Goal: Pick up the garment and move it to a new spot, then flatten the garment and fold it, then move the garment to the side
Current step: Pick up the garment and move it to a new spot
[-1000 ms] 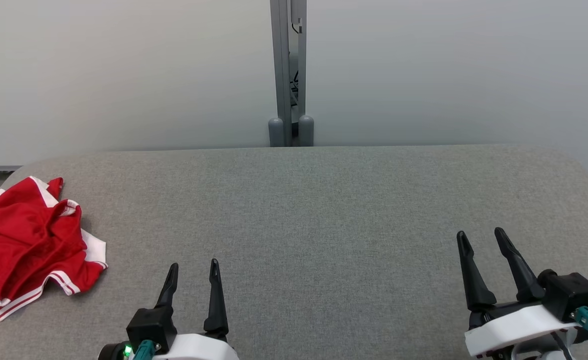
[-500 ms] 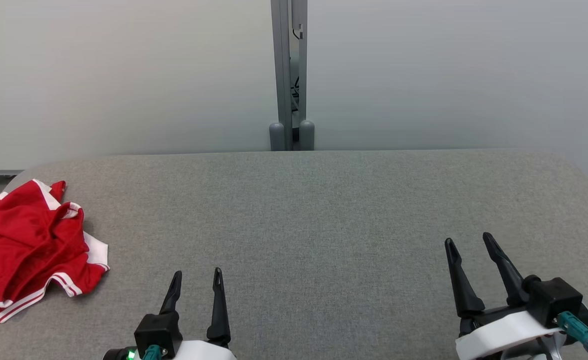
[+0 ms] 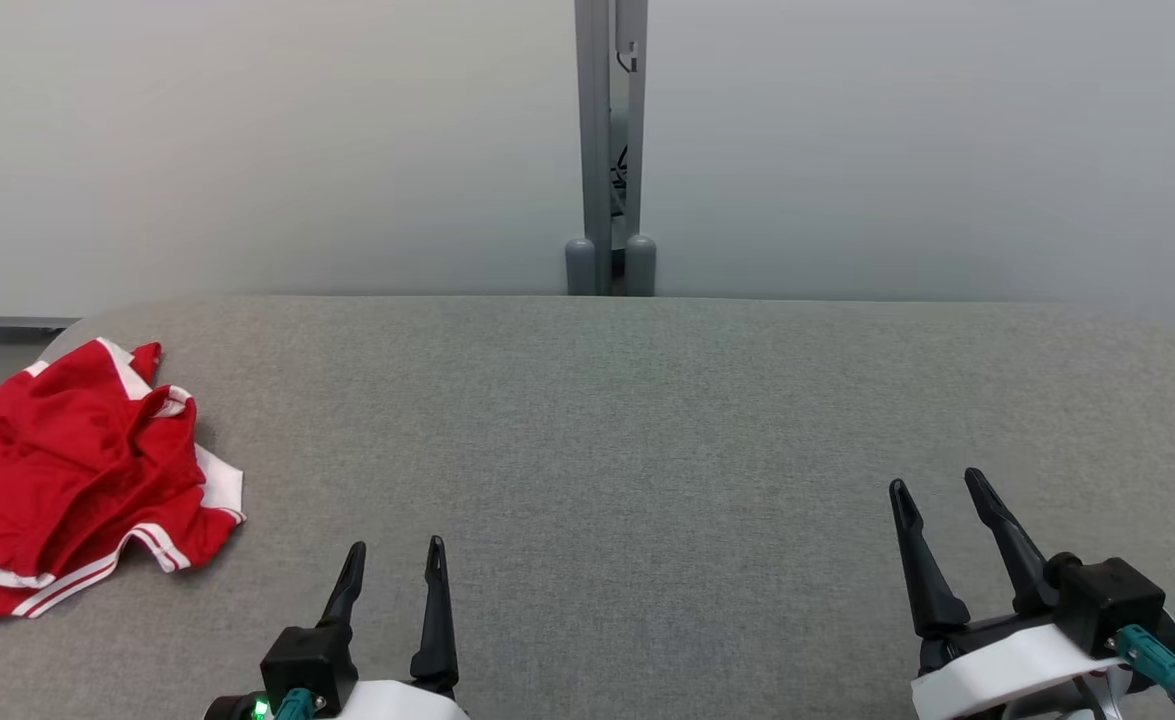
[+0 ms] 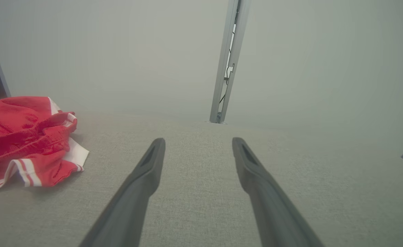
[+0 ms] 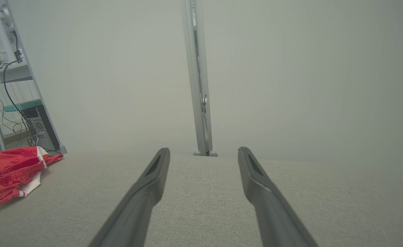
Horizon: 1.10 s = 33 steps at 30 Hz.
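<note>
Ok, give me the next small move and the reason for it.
Probably swing the left gripper leftward toward the red garment. It lies crumpled and untouched at the left end of the table. Both grippers hang open and empty, and the left one is much nearer to it than the right gripper.

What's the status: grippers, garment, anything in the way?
Left gripper open, empty. Right gripper open, empty. Red garment crumpled at left edge of table, untouched. Nothing in the way.
</note>
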### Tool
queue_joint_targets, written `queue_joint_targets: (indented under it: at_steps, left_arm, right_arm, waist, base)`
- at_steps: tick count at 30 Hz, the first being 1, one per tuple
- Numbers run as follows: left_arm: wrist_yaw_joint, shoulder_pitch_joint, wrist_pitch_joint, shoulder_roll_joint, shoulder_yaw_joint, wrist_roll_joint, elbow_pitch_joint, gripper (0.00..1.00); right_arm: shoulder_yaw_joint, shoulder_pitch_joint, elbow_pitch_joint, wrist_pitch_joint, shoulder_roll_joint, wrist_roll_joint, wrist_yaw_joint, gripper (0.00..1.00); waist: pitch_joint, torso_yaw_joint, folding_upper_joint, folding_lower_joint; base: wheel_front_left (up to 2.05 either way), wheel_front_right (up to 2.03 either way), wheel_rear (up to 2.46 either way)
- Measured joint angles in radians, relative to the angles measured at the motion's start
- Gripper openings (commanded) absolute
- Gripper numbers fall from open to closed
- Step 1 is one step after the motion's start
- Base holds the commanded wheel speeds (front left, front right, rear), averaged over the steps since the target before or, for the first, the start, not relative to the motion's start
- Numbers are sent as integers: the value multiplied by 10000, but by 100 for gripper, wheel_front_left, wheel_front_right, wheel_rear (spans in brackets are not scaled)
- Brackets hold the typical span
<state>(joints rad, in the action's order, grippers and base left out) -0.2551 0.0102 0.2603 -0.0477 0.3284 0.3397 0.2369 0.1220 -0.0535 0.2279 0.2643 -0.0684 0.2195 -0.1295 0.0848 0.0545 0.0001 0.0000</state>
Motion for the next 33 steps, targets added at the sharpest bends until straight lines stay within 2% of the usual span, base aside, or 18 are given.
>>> queue_joint_targets:
  at_steps: [10,26,33]
  left_arm:
    - [-161,-49,12,4,-476,-255,-19,100]
    - [-199,80,12,-4,-1469,-857,-587,100]
    - [-462,287,12,4,-1689,-823,-1101,100]
  right_arm:
    - [121,51,-301,0,10,184,0,100]
    - [489,65,-571,0,35,353,0,100]
    - [1055,-435,-523,0,-115,476,0,100]
  waist:
    - [-171,1194,0,0]
    - [-272,3942,0,0]
    - [-612,4389,0,0]
  base:
    - [0,0,0]
    - [0,0,0]
    - [0,0,0]
